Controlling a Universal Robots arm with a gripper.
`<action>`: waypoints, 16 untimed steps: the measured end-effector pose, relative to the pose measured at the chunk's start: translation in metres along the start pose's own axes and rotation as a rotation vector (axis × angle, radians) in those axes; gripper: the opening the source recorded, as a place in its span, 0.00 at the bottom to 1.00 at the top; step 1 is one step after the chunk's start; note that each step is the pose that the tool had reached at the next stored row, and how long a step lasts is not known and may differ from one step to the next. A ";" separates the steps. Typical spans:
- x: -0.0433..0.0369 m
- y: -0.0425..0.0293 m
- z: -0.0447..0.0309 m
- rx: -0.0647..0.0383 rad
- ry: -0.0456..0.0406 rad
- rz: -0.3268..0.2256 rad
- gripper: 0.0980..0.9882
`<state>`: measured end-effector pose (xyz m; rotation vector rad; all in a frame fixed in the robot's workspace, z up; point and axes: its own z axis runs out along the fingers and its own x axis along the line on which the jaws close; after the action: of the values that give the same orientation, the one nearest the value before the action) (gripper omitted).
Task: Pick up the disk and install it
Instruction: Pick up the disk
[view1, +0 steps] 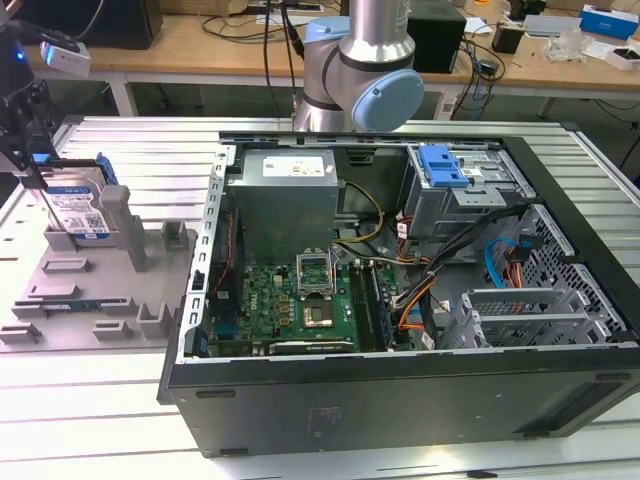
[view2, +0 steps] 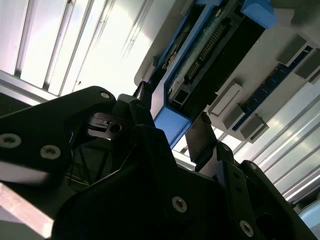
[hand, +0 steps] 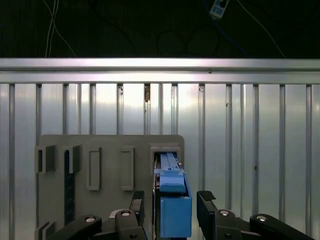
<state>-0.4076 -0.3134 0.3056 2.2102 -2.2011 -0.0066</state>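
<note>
Tabletop (view1: 130, 140) ribbed, seemingly metal; workbench (view1: 200, 45) behind

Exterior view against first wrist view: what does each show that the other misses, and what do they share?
Exterior view: the open case with its board, power supply and drive cage, plus the arm. First wrist view: the tool open, one finger on each side of the disk, with gaps showing. Shared: the tool at the disk, which stands on edge in the grey holder on the slatted table.
</note>
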 end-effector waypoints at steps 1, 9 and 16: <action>0.0000 0.0000 0.0003 0.000 0.0000 0.000 0.50; 0.0000 0.0000 0.0014 0.000 -0.0002 0.000 0.50; -0.0001 -0.0002 0.0025 0.000 -0.0002 0.000 0.50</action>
<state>-0.4074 -0.3134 0.3031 2.2100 -2.2010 -0.0073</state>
